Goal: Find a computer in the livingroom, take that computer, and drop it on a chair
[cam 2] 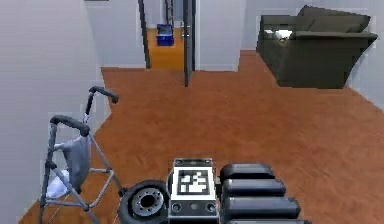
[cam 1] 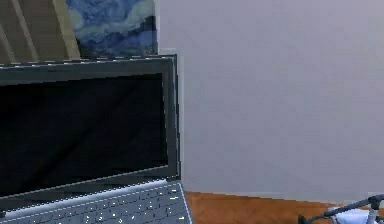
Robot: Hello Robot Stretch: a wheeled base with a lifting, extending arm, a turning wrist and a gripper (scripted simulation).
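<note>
The room stood in soft, even light. On the right the plain pale grey wall point(cam 1: 280, 90) looked flat and bright, and the black screen of the open silver laptop point(cam 1: 85, 125) was dull and matte beside it. The reddish-brown wooden floor point(cam 2: 220, 110) was lit warmly across the middle. Far right, the dark olive upholstered armchair point(cam 2: 315, 45) sat dim, with one pale highlight on its arm.

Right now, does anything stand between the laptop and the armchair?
Nothing visible does. The laptop sits close in the forward view; in the arm side view, bare floor runs from the tool to the dark armchair, with the walker off to that view's left.
</note>
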